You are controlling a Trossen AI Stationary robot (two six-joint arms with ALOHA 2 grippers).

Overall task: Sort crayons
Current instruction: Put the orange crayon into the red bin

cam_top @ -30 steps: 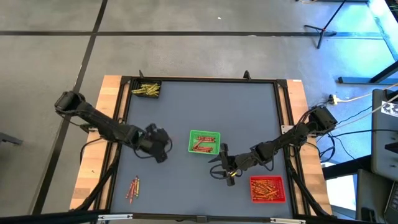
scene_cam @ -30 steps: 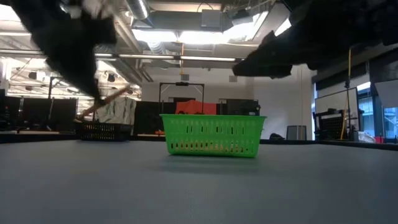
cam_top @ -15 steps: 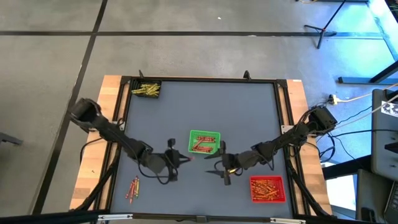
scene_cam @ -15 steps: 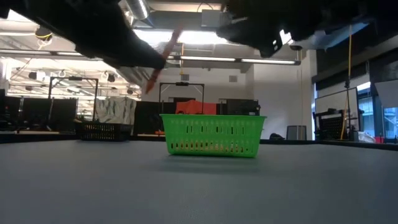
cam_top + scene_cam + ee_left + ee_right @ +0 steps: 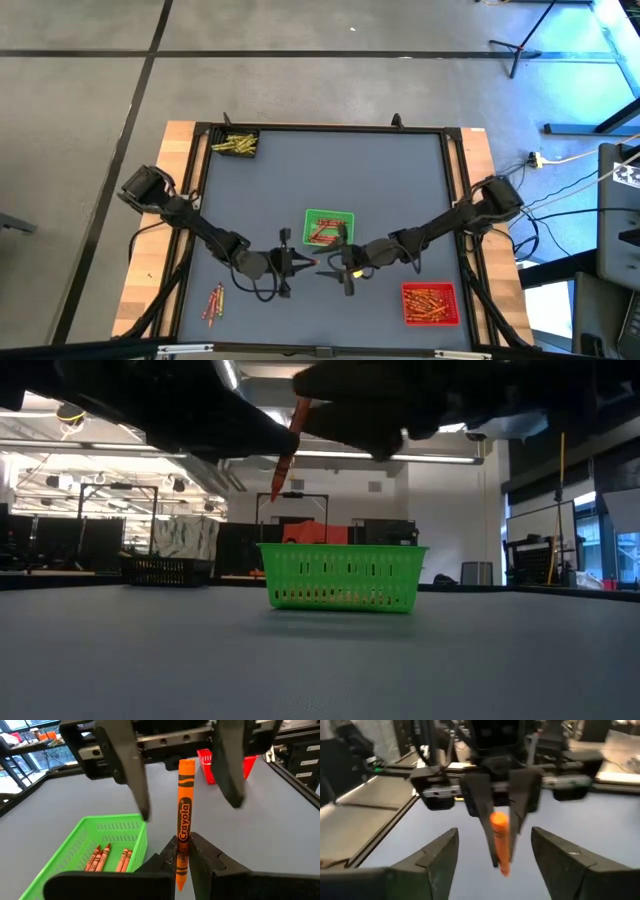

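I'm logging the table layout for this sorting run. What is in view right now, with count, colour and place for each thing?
Held crayon: one, orange, clamped in the left pincer, above the table near its middle.
Green tray: one, middle of the table, several orange-red crayons inside.
Red tray: one, near right corner, many orange crayons inside.
Yellow-green crayons: a pile, in a dark tray at the far left corner.
Loose crayons: a small bunch, red and orange, on the table near the left front edge.
Table: one, grey top, wooden frame.
Left pincer: shut on the held crayon, just front-left of the green tray.
Right pincer: open, facing the left pincer, its fingers either side of the crayon.
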